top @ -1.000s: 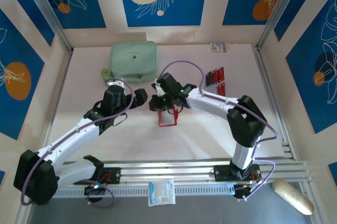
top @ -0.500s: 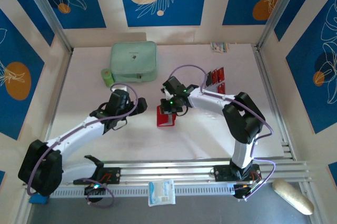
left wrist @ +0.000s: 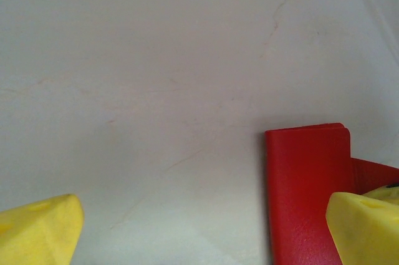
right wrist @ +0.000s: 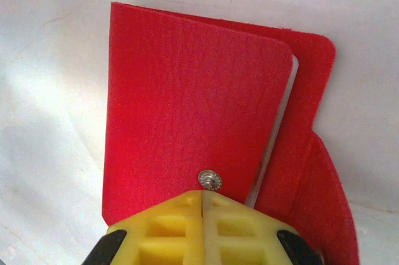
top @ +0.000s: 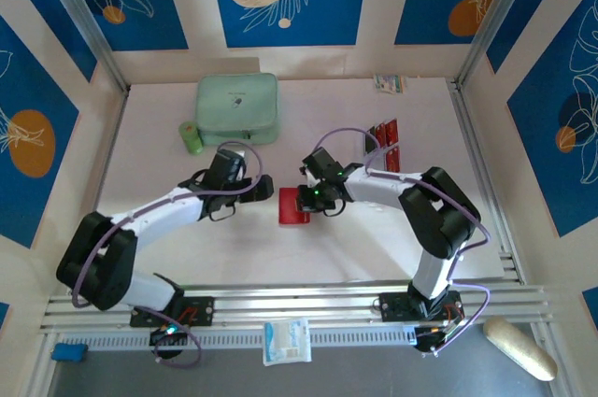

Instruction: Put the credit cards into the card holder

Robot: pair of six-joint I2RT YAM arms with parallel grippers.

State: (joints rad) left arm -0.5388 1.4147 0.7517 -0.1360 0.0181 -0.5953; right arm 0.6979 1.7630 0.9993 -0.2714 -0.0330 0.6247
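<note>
The card holder [top: 292, 205] is a small red wallet lying flat on the table, mid-table between the two arms. In the right wrist view its cover [right wrist: 193, 109] is folded over, with a pale snap [right wrist: 210, 179] near the edge. My right gripper [top: 315, 195] [right wrist: 202, 197] is shut, its yellow fingertips pressed together right at that snap, over the cover rather than around it. My left gripper [top: 254, 193] [left wrist: 206, 237] is open just left of the wallet [left wrist: 305, 190], with nothing between its fingers. The credit cards [top: 382, 133], red with dark bands, sit at the right, another [top: 393, 157] just nearer.
A large mint-green case [top: 237, 108] lies at the back, with a small green cylinder [top: 192, 137] beside it. A small packet [top: 390, 83] sits by the back wall. A white packet [top: 287, 341] and a beige object [top: 516, 348] lie beyond the front rail.
The wallet went from standing open to lying flat and folded. My right gripper moved right and lower, still shut. The left arm swung right toward the wallet, still open.
</note>
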